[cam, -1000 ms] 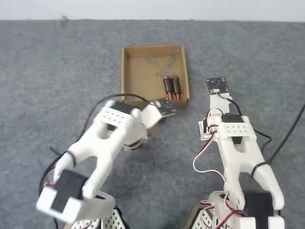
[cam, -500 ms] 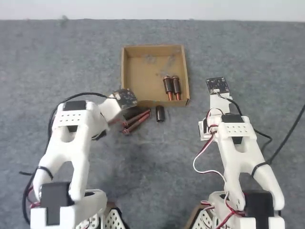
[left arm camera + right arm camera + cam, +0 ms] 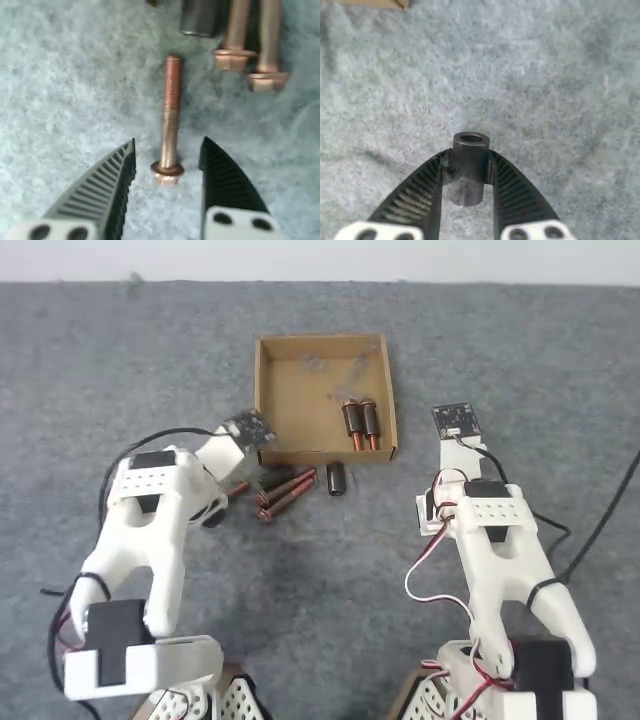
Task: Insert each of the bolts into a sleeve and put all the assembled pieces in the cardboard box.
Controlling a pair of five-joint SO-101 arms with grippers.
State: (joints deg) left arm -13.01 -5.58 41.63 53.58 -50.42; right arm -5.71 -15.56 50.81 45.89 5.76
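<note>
Find the left gripper (image 3: 168, 142) low over the grey felt mat (image 3: 100, 360), just off the near left corner of the shallow brown cardboard box (image 3: 262, 390). Note its jaws spread wide, flanking the flanged head of a lone copper-coloured metal bolt (image 3: 171, 110) lying flat, with neither side touching it. Slide forward a little before closing, to pinch the smooth shank rather than the head. Squeeze squarely across the axis to avoid rolling or flicking. Mind the two similar copper bolts (image 3: 252, 50) and the short black cylindrical sleeve (image 3: 200, 17) lying just beyond, nearer the box's front wall, and steer clear of nudging them. Lift with the threaded end left free and long enough for insertion.

Over by the box's right wall, apart from it, see the right gripper (image 3: 469, 156) clamped around another black metal sleeve (image 3: 471, 142), bore open toward the wrist camera. Hold firm and level as the target. Inside the box, against its right wall, count two assembled pieces (image 3: 361, 422). In front of the box, spot one more loose black sleeve (image 3: 335, 478).
</note>
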